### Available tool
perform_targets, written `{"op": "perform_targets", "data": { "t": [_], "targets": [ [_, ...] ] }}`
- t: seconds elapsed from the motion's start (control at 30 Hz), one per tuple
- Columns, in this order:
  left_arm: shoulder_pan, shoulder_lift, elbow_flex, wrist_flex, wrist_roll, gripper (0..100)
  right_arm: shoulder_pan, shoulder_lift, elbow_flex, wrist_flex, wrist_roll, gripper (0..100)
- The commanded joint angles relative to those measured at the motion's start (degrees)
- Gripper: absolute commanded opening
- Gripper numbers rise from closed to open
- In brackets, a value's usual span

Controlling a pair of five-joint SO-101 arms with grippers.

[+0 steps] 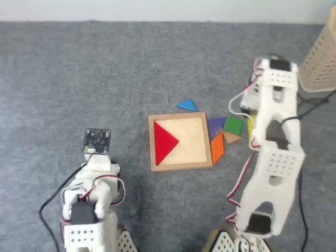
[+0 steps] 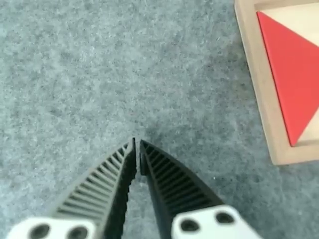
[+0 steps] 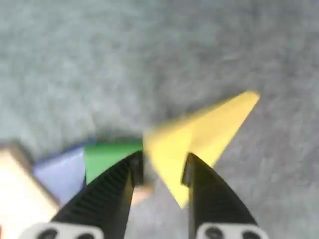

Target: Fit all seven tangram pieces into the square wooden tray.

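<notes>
- Right wrist view: right gripper [image 3: 162, 167] pinches the yellow triangle [image 3: 199, 129] near one corner, one jaw on each side.
- Yellow triangle lies beyond the green piece [image 3: 109, 154], with its tip pointing away from the wooden tray [image 1: 181, 164].
- Left gripper [image 2: 137, 145], fingers pressed together, hangs over carpet on the tray's opposite side; the right arm is judged nearer.

Right pincer [image 1: 252, 134] at yellow piece [image 1: 251, 124]; green [image 1: 233, 125], purple [image 1: 216, 125], brown [image 1: 230, 137], orange [image 1: 217, 148] pieces just beside it, tray [image 1: 181, 166] with red triangle [image 1: 163, 140] beyond them.
</notes>
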Motion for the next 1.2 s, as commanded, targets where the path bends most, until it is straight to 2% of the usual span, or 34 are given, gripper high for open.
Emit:
{"op": "perform_targets", "data": {
  "t": [0.0, 0.2, 0.33, 0.43, 0.6, 0.8, 1.17],
  "targets": [
    [0.26, -1.05, -0.57, 0.35, -0.09, 2, -2.59, -6.11, 0.09, 1.45, 3.25, 9.1],
    [0.26, -1.05, -0.57, 0.35, -0.09, 2, -5.41, -13.49, 11.6, -5.67, 3.96, 8.3],
    [0.26, -1.05, -0.57, 0.35, -0.09, 2, -5.05, -24.75, 22.95, -12.0, 3.6, 6.5],
    [0.26, -1.05, -0.57, 0.35, -0.09, 2, -4.97, -32.31, 31.12, -17.36, 0.35, 6.6],
    [0.26, -1.05, -0.57, 0.35, -0.09, 2, -3.03, -35.91, 38.51, -25.01, -0.62, 7.4],
    [0.26, -1.05, -0.57, 0.35, -0.09, 2, -2.77, -27.21, 30.68, -22.99, -0.62, 19.3],
    [0.26, -1.05, -0.57, 0.35, -0.09, 2, -1.1, -7.16, 10.02, -14.81, -0.79, 19.8]
  ]
}}
